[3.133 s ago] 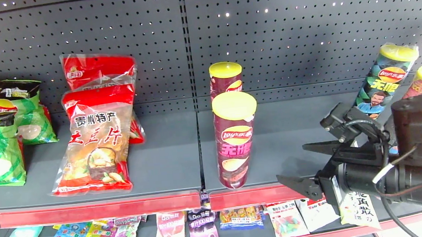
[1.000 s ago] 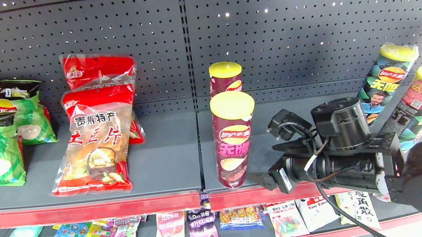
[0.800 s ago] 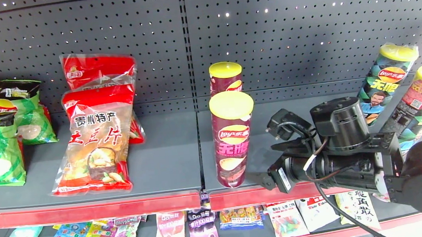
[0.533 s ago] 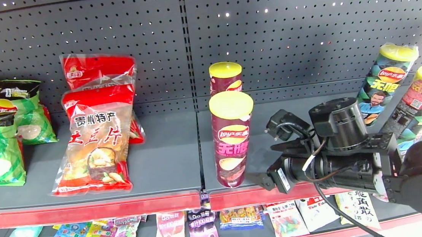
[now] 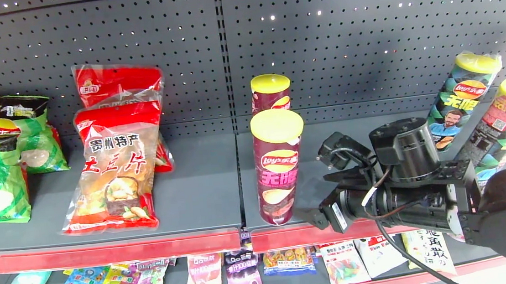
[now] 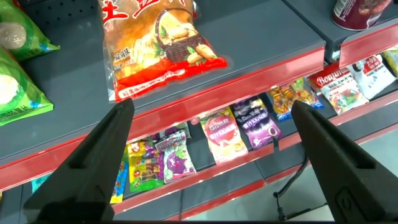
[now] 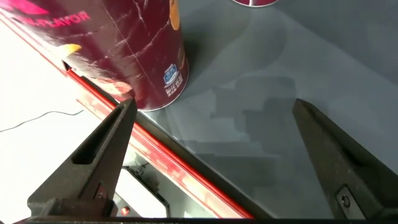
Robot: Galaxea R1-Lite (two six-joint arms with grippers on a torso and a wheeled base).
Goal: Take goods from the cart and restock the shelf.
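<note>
Right tool (image 5: 316,197), wide and empty, sits just beside the upright maroon can (image 5: 279,171) at the shelf (image 5: 193,197) edge. Backing straight off seems safest; a nudge could topple it.

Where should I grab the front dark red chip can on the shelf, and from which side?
Grip the front can around its middle, on the round wall below the yellow lid, coming from the right, where the open right gripper is. It stands upright at the shelf edge, with a second can right behind it, so a sideways pinch across its width looks safest.
</note>
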